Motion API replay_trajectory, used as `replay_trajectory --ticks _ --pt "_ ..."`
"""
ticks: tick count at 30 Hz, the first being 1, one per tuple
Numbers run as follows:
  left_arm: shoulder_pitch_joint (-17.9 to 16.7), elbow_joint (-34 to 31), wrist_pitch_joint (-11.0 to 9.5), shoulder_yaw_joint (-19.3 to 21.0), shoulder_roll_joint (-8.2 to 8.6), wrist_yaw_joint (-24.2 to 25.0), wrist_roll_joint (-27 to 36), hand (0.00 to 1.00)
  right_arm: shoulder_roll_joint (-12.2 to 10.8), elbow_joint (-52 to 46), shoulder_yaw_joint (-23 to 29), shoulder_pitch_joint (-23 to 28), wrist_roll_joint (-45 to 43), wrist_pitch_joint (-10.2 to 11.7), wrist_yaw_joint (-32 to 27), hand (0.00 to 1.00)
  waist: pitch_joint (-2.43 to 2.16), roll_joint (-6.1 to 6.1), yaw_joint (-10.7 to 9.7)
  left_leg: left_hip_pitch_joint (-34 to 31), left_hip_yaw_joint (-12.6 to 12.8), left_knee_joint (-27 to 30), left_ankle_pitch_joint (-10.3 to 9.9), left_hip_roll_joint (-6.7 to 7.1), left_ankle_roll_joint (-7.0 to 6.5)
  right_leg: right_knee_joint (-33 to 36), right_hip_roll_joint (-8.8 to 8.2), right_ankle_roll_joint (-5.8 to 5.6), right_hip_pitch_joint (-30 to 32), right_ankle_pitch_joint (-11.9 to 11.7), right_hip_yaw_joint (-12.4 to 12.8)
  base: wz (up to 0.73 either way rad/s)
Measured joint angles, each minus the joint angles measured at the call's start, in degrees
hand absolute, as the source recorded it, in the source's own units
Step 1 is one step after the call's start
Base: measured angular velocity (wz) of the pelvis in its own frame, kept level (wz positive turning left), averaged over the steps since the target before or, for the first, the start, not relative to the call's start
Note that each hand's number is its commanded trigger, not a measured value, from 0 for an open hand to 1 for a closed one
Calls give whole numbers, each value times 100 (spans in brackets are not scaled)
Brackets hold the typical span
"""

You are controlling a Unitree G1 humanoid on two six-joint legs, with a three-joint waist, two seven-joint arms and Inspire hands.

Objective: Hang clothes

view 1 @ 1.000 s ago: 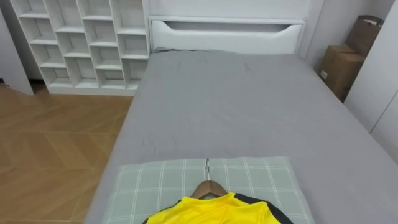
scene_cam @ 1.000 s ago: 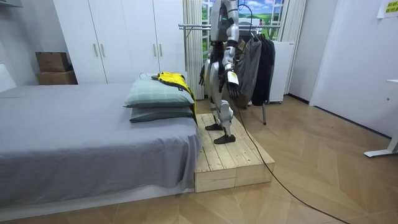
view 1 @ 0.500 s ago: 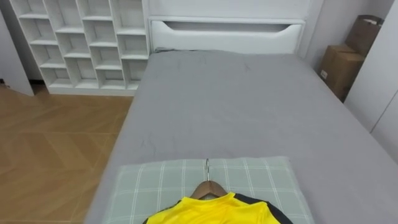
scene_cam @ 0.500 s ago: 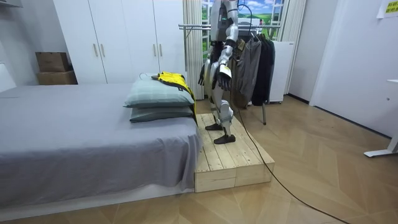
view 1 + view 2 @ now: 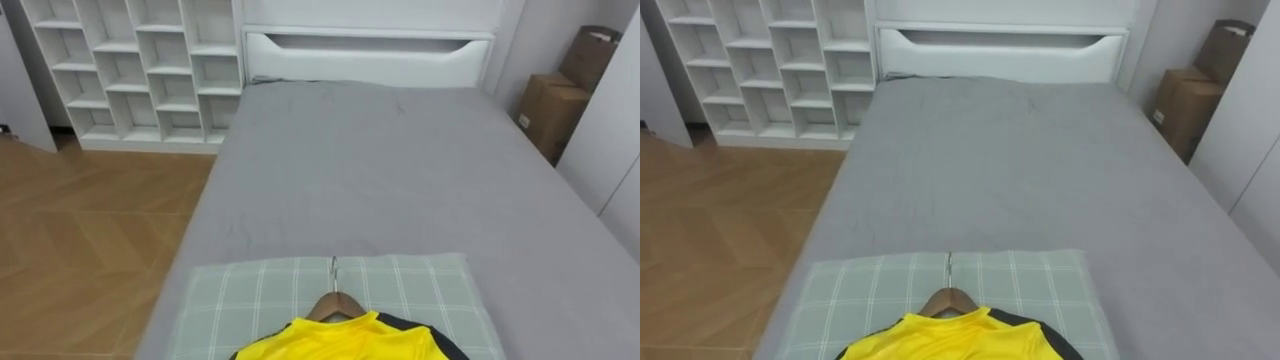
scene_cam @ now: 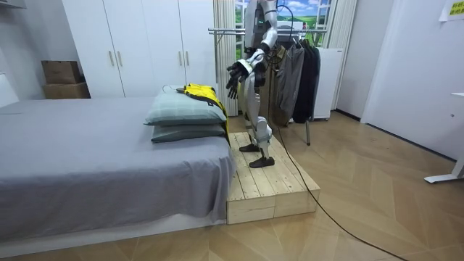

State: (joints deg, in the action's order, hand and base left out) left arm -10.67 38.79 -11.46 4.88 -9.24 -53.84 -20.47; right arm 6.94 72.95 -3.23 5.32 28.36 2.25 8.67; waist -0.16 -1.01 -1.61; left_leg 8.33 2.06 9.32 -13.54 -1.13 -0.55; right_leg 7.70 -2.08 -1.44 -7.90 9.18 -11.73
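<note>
Now the left hand [image 6: 234,74] hovers with its fingers spread apart, gripping nothing. Below and just ahead of it, the yellow shirt [image 5: 340,338] lies on its wooden hanger [image 5: 336,303] atop the checked pillow [image 5: 420,290], with the hook pointing away from the hand. Grabbing loose cloth rather than the hanger could pull the shirt off it. The soft pillow could also give way, letting the hanger slide from under the fingers.
</note>
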Motion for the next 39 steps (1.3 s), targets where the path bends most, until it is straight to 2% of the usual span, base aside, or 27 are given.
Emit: replay_trajectory --ticks 6,10,15,21,35,39 --pt "256 -2 -12 -148 -72 -69 -873 0 2 -2 1 20 -126 24 -66 0 1 55 -141 -11 22 -13 0 -1 0 4 5 0 35 0 53 -3" --pt "260 -250 -9 -346 -81 -60 -1144 0 8 7 5 18 -160 20 -52 0 4 75 -274 -87 48 8 0 -6 0 11 5 8 110 -5 76 -1" --pt "309 -640 -9 -472 -96 86 -1403 0 34 14 61 -20 -164 25 60 0 -5 130 -317 -59 105 -6 0 -9 0 11 6 8 107 -5 97 -4" --pt "328 -641 -9 -693 -96 403 -1514 0 50 19 69 -7 -165 92 166 0 31 152 -358 -57 112 -12 0 -11 0 9 10 8 109 -5 98 0" --pt "344 -601 -8 -976 -97 870 -1555 0 46 27 71 -37 -179 144 210 0 50 122 -465 -75 135 -11 1 -10 1 13 12 8 145 -5 156 -1" --pt "372 -483 46 -1112 -96 1163 -1547 0 48 27 71 -64 -177 141 210 0 52 143 -459 -77 200 -19 0 -14 0 21 17 14 174 -12 219 -7"
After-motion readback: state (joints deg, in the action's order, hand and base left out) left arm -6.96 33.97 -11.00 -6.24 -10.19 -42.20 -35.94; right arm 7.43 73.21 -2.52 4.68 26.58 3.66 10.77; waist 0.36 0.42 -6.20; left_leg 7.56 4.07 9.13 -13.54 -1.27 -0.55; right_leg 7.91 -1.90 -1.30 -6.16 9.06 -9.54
